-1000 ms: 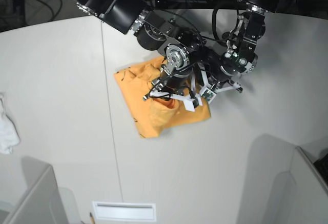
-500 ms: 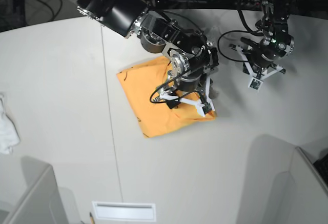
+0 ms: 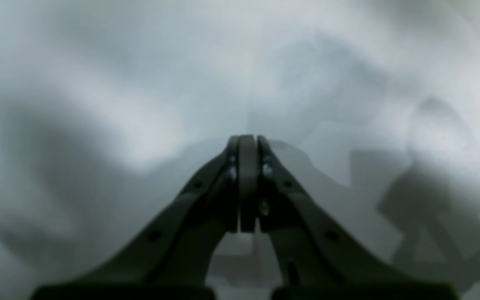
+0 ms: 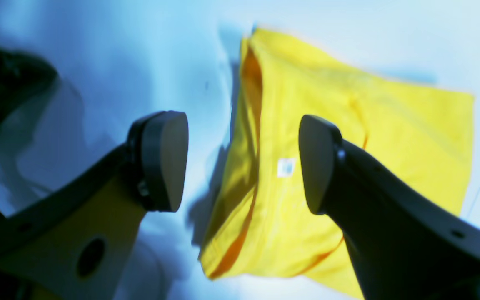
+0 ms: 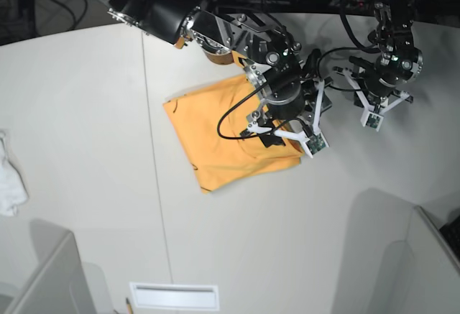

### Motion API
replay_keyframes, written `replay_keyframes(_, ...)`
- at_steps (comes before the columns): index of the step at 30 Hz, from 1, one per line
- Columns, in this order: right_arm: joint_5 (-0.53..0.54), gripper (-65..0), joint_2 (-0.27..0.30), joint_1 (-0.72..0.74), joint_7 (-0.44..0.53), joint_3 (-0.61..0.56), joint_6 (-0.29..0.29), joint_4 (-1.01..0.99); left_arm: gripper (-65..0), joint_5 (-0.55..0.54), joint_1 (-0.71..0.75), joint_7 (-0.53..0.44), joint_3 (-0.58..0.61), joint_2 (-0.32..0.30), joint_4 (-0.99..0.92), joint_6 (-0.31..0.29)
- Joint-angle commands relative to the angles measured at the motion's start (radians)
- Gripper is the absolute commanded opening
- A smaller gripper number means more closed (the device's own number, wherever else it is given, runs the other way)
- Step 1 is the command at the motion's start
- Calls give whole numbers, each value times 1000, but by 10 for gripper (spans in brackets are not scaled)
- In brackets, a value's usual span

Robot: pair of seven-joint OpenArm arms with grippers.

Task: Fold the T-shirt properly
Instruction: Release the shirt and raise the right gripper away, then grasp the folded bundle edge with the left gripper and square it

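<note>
The T-shirt lay folded into a soft, roughly square orange pad on the smooth pale tabletop, its hems slightly rumpled and a small white tag showing on the cotton. The right hand hung well above it with its dark rounded pads spread apart, gripping nothing. The left hand, over bare tabletop beside the shirt, had its slim dark fingers pressed together, empty. A crumpled white cloth sat well apart at the edge.
</note>
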Motion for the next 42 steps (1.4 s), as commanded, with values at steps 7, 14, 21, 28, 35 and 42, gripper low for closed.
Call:
replay_keyframes(7, -106, -396, 35, -79, 99, 261, -5, 137, -650, -129, 13, -14, -8, 14, 49, -104)
replay_keyframes(14, -107, -650, 158, -279, 330, 508, -5, 228, -650, -503, 69, -14, -23, 22, 58, -111)
replay_keyframes(21, -107, -650, 161, -406, 381, 719, 1, 239, -497, -822, 67, -14, -31, 80, 46, -108)
replay_keyframes(28, -106, -650, 186, -498, 381, 722, 1, 248, 0, -855, 18, -14, -9, 157, -78, -108)
replay_keyframes(35, -107, -650, 192, -520, 376, 726, 1, 275, 0, -856, -99, -17, 91, 156, -267, 22)
replay_keyframes(42, -109, -650, 199, -567, 379, 730, 1, 337, 0, -855, -126, -18, 100, 157, -313, 116)
